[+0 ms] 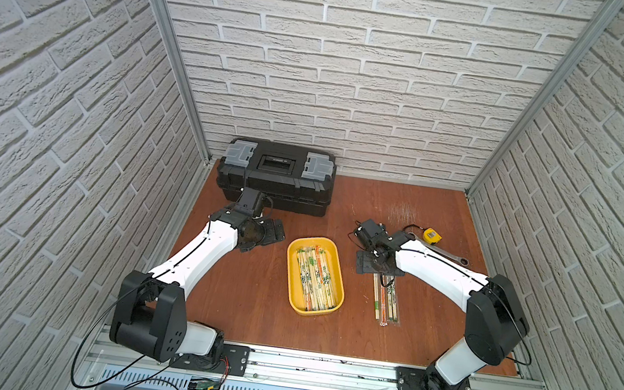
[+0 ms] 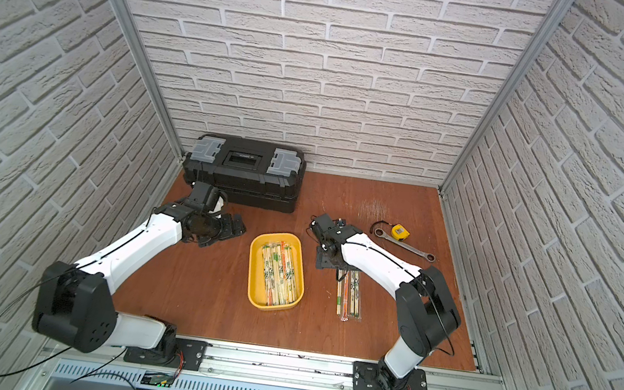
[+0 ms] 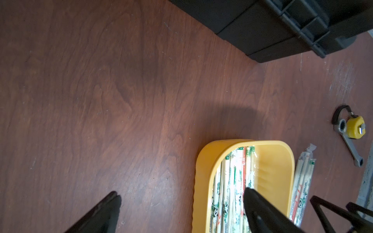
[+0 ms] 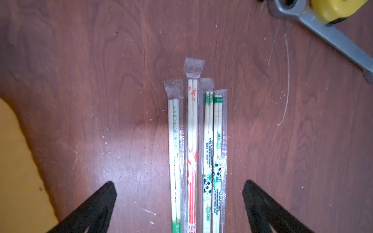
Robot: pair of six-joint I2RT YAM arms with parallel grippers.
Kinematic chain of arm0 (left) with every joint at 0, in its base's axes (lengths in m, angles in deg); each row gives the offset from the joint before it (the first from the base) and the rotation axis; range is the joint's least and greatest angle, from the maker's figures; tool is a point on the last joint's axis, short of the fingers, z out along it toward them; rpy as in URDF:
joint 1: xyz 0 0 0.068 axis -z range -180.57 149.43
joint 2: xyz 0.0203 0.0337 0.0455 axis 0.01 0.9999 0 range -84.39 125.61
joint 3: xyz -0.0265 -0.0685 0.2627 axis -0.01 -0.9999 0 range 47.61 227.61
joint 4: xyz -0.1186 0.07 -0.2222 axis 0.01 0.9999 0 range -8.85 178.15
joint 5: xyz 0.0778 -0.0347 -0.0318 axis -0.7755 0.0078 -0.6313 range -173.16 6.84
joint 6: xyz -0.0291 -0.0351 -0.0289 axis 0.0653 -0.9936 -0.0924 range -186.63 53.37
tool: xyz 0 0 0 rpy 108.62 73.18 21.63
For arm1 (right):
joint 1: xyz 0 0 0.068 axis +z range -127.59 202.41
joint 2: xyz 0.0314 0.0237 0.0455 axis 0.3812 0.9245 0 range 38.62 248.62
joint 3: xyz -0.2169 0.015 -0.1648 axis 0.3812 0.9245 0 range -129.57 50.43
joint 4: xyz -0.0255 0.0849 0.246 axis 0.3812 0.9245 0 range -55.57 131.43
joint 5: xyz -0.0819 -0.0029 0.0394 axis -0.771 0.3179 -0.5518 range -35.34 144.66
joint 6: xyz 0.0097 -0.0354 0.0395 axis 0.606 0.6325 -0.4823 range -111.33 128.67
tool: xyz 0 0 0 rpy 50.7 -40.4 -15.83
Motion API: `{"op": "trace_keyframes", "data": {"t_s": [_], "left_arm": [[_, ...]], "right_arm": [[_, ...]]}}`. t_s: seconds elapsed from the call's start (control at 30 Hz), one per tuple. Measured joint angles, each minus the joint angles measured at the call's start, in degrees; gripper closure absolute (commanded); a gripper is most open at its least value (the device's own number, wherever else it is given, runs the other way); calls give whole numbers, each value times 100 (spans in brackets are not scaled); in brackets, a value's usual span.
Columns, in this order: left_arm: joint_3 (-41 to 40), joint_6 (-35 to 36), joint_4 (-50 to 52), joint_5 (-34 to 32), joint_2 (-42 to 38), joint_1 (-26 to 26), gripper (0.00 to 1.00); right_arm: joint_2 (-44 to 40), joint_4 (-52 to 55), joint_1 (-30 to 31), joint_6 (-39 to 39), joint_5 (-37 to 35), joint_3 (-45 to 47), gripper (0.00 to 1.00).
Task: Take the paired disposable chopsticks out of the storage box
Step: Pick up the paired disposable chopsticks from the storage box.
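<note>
The right gripper (image 4: 178,182) is recorded as released: fingers spread wide, nothing grasped. Four sleeved chopstick pairs (image 4: 196,141) are laid flat on the wooden table (image 4: 101,80) directly between its fingers, side by side and touching. The yellow storage box (image 1: 290,270) is placed just beside this gripper, between it and the left gripper (image 3: 181,191); a stack of sleeved pairs (image 1: 315,281) is contained in it. The left gripper is likewise spread open and empty. A ratchet wrench (image 4: 333,38) and yellow tape measure (image 4: 339,9) are noted beyond the right gripper's fingertips.

Toolbox (image 1: 275,183) rear left; table (image 1: 243,309) open beside storage box (image 1: 313,312).
</note>
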Motion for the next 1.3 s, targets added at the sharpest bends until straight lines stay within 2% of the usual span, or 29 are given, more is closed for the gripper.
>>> {"op": "trace_keyframes", "data": {"t_s": [0.3, 0.47, 0.6, 0.7, 0.93, 1.13, 1.3], "left_arm": [[81, 50, 4, -28, 0, 0, 2], [107, 111, 2, -48, 0, -9, 2], [107, 142, 0, -59, 0, -61, 2], [107, 173, 0, -66, -15, -129, 2], [11, 177, -50, -63, -197, -299, 2], [-120, 177, -70, -39, -295, -385, 2], [-216, 179, -79, -24, -317, -463, 2]], "right_arm": [[-184, 315, 0, 629, -817, -772, 0], [-468, 98, 26, 955, -949, -520, 0], [-1202, -282, 26, 1099, -684, -66, 0], [-1596, -584, 28, 1202, -164, -44, 0], [-1521, -955, 146, 1078, 776, -55, 0], [-780, -1073, 601, 817, 1309, -328, 17], [-57, -1233, 966, 507, 1766, -621, 37]]}}
